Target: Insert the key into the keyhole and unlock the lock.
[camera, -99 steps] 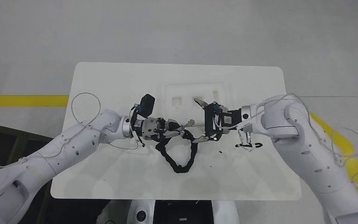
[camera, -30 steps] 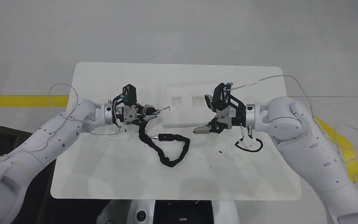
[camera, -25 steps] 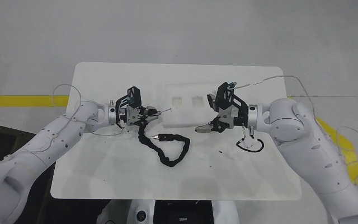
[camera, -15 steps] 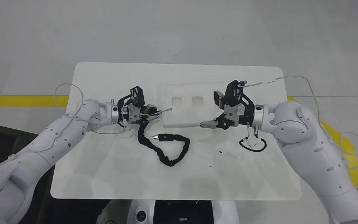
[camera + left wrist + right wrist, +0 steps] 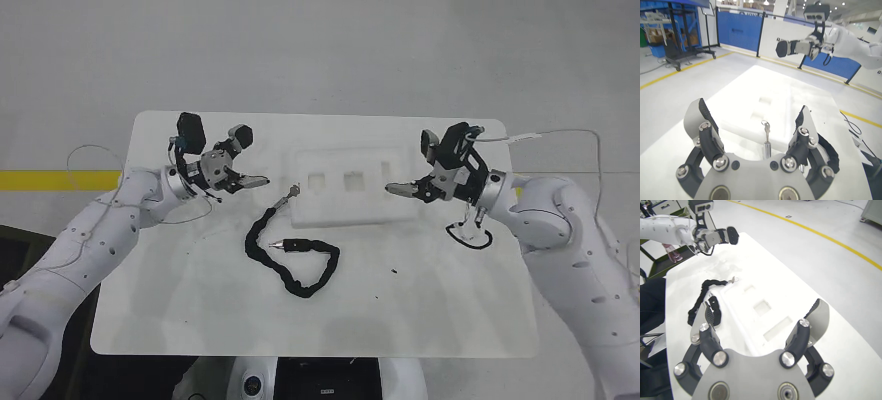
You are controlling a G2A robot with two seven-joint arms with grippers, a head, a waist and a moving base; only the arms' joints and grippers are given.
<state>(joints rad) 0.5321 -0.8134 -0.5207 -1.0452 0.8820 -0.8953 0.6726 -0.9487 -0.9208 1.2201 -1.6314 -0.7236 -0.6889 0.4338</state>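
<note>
Both arms have drawn back outward. The left tool point(image 5: 248, 158) and right tool point(image 5: 413, 165) are now spread and empty. The chain lock point(image 5: 300, 275) lies mid-desk point(image 5: 200, 300), ends apart. The key point(image 5: 293, 188) is stuck in its far end, beside the foam block point(image 5: 345, 207). Likely unlocked, task done.

We see the white, jointed left arm point(image 5: 95, 240) stretched up and inward from the near left, its wrist turned so that the grey-and-black left pincer point(image 5: 249, 158) points toward the middle, jaws spread wide and empty. The white right arm point(image 5: 565, 230) mirrors it from the near right. Its grey-and-black right pincer point(image 5: 412, 163) faces the left one, well apart from it, jaws likewise spread wide and empty.
</note>
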